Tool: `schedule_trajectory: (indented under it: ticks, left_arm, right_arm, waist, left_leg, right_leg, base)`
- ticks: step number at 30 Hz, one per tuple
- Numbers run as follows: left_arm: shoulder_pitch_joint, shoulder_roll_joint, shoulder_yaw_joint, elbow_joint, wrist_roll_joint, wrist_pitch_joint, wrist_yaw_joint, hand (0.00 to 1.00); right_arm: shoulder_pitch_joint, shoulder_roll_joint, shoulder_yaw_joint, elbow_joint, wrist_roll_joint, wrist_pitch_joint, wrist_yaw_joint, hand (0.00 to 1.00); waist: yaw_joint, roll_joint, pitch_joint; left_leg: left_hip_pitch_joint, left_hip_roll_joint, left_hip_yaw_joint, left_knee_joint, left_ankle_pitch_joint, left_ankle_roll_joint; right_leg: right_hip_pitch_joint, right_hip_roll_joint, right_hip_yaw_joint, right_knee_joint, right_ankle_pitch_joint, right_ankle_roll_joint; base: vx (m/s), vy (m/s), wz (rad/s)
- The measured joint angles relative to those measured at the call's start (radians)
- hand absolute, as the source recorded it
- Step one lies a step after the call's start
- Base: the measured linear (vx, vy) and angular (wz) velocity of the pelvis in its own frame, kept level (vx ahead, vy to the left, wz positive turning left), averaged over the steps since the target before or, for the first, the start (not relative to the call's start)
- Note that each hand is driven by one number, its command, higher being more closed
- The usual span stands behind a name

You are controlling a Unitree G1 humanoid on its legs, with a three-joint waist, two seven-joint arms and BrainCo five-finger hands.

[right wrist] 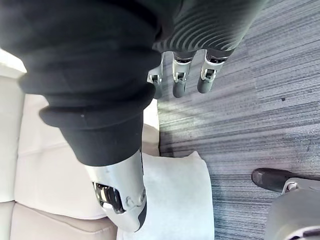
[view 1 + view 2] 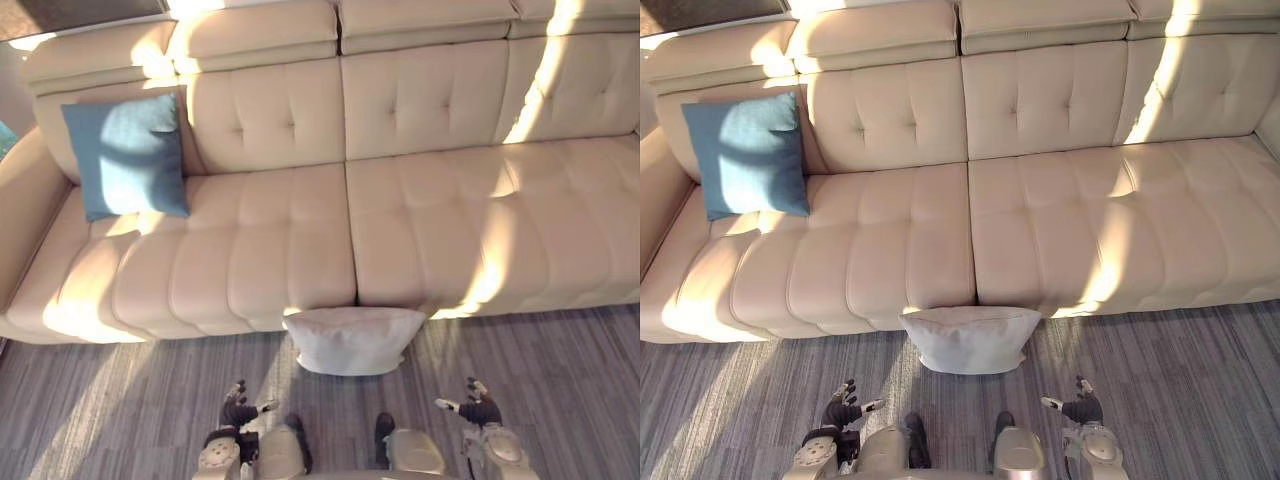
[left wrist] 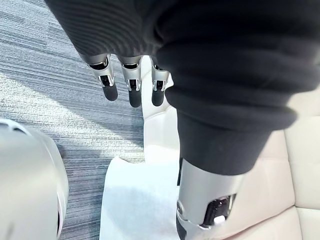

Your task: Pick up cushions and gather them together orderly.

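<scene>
One blue cushion (image 2: 127, 157) on sofa (image 2: 420, 210), one white cushion (image 2: 353, 340) on floor (image 2: 580, 380); left hand (image 2: 238, 408), right hand (image 2: 478, 406) relaxed, empty.

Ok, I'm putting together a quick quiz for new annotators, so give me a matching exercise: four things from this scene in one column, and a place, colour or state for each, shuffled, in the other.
Column one:
1. blue cushion
2. white cushion
3. left robot hand
4. sofa

Column two:
a. on the floor, against the sofa's front
b. cream, streaked with sunlight
c. on the seat at the sofa's left end, leaning back
d. open, holding nothing

Pairs: 1-c; 2-a; 3-d; 4-b.
</scene>
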Motion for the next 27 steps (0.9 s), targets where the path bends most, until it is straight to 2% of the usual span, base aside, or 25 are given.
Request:
schedule_trajectory:
  ticks: [3, 4, 7, 9, 11, 14, 19, 26, 27]
  left_arm:
    - [-0.054, 0.023, -0.001, -0.002, -0.006, -0.004, 0.011, 0.00]
    - [-0.108, 0.038, -0.001, -0.008, -0.023, -0.009, 0.024, 0.00]
    - [-0.166, 0.067, -0.001, -0.043, -0.062, -0.013, 0.045, 0.00]
    - [-0.253, 0.092, 0.000, -0.052, -0.090, -0.028, 0.063, 0.00]
    - [-0.326, 0.102, 0.001, -0.053, -0.110, -0.030, 0.068, 0.00]
    - [-0.456, 0.105, 0.018, -0.093, -0.121, -0.031, 0.088, 0.00]
    - [-0.709, 0.084, 0.038, -0.172, -0.143, -0.052, 0.126, 0.00]
    - [-0.868, 0.037, 0.016, -0.238, -0.151, -0.057, 0.172, 0.00]
    - [-0.891, 0.033, -0.004, -0.249, -0.151, -0.060, 0.182, 1.00]
  right_arm:
    - [-0.056, -0.002, -0.001, 0.001, 0.002, -0.001, -0.024, 0.00]
    - [-0.110, -0.007, -0.003, 0.000, 0.002, -0.001, -0.033, 0.00]
    - [-0.170, -0.009, -0.002, -0.032, 0.012, -0.001, -0.040, 0.00]
    - [-0.215, -0.017, 0.000, -0.083, 0.040, -0.006, -0.062, 0.00]
    - [-0.273, -0.036, 0.003, -0.086, 0.061, -0.005, -0.079, 0.00]
    - [-0.406, -0.053, 0.007, -0.113, 0.109, -0.005, -0.109, 0.00]
    - [-0.698, -0.076, 0.021, -0.118, 0.162, -0.008, -0.144, 0.00]
    - [-0.973, -0.089, 0.023, -0.118, 0.215, -0.037, -0.185, 0.00]
    - [-1.004, -0.088, 0.024, -0.118, 0.237, -0.043, -0.195, 1.00]
  waist:
    - [0.004, -0.020, 0.035]
    - [0.006, -0.016, 0.086]
    - [0.009, -0.012, 0.130]
    - [0.014, -0.024, 0.178]
    - [0.022, -0.026, 0.181]
    - [0.022, -0.025, 0.241]
    - [0.033, -0.023, 0.272]
    - [0.042, -0.022, 0.273]
    - [0.046, -0.021, 0.273]
  left_leg:
    - [-0.090, -0.028, 0.028, 0.072, -0.026, 0.037]
    - [-0.157, -0.016, 0.040, 0.158, -0.054, 0.049]
    - [-0.280, 0.025, 0.046, 0.306, -0.116, 0.058]
    - [-0.393, 0.057, 0.050, 0.433, -0.183, 0.057]
    - [-0.521, 0.081, 0.054, 0.520, -0.211, 0.065]
    - [-0.675, 0.109, 0.054, 0.618, -0.222, 0.081]
    - [-1.000, 0.144, 0.033, 0.785, -0.229, 0.098]
    - [-1.210, 0.171, 0.016, 0.901, -0.231, 0.115]
    - [-1.242, 0.175, 0.016, 0.917, -0.234, 0.120]
  right_leg:
    - [-0.130, -0.046, 0.031, 0.143, -0.052, 0.019]
    - [-0.191, -0.052, 0.039, 0.203, -0.063, 0.020]
    - [-0.297, -0.049, 0.053, 0.298, -0.087, 0.018]
    - [-0.415, -0.051, 0.060, 0.416, -0.139, 0.012]
    - [-0.551, -0.047, 0.076, 0.494, -0.150, 0.010]
    - [-0.704, -0.043, 0.085, 0.578, -0.150, 0.009]
    - [-1.032, -0.043, 0.101, 0.745, -0.154, 0.002]
    - [-1.240, -0.048, 0.103, 0.865, -0.156, -0.002]
    - [-1.273, -0.049, 0.103, 0.880, -0.156, -0.002]
  base:
    - [0.04, 0.106, -0.10]
    - [-0.04, 0.061, -0.10]
    - [-0.09, 0.056, -0.16]
    - [-0.18, 0.031, -0.19]
    - [-0.19, 0.010, -0.25]
    - [-0.14, 0.006, -0.17]
    - [-0.13, -0.016, -0.06]
    - [-0.11, -0.036, -0.01]
    - [-0.09, -0.020, 0.00]
